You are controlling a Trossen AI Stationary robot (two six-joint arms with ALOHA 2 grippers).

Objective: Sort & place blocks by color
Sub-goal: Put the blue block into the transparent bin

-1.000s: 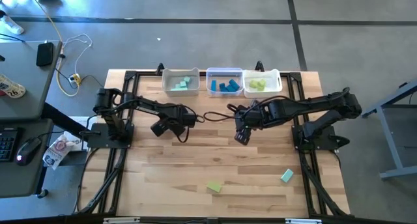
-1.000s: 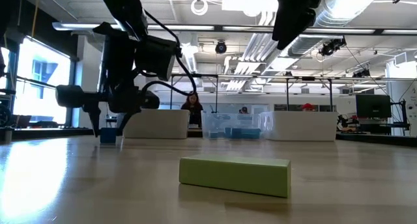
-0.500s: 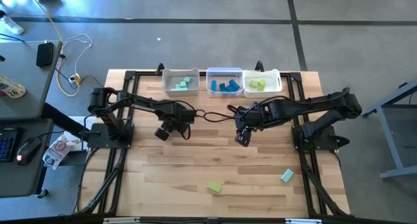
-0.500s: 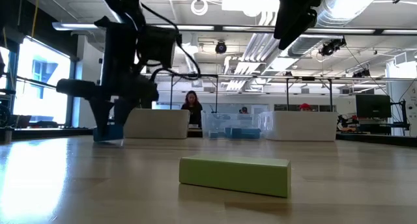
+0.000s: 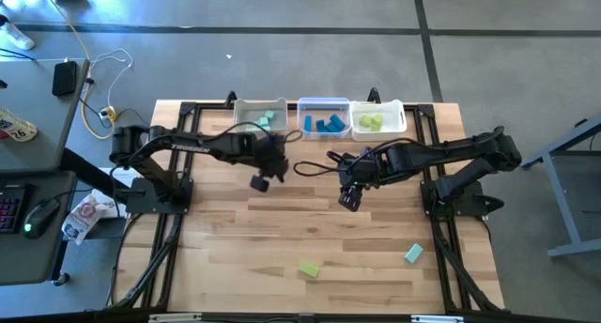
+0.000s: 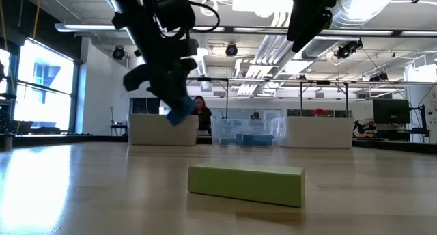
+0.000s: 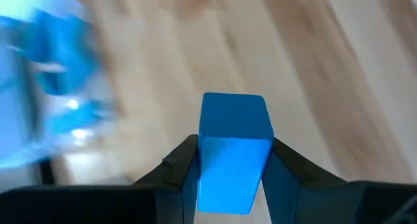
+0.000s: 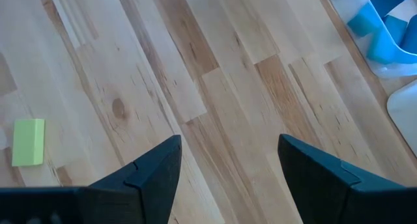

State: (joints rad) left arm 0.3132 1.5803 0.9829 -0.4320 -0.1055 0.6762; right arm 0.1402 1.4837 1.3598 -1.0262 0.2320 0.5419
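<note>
While the left gripper [image 7: 225, 178] is raised above the wooden table [image 5: 282, 229], its fingers clamp a blue block [image 7: 231, 149], near the three bins [image 5: 319, 118] at the table's far edge. The right gripper [image 8: 228, 165] hovers over mid-table with jaws spread wide and nothing between them. A yellow-green block [image 5: 309, 269] and a teal block [image 5: 413, 254] lie on the near side of the table.

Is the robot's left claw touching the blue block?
Touching. The left wrist view shows the left gripper with both fingers pressed against the blue block.
</note>
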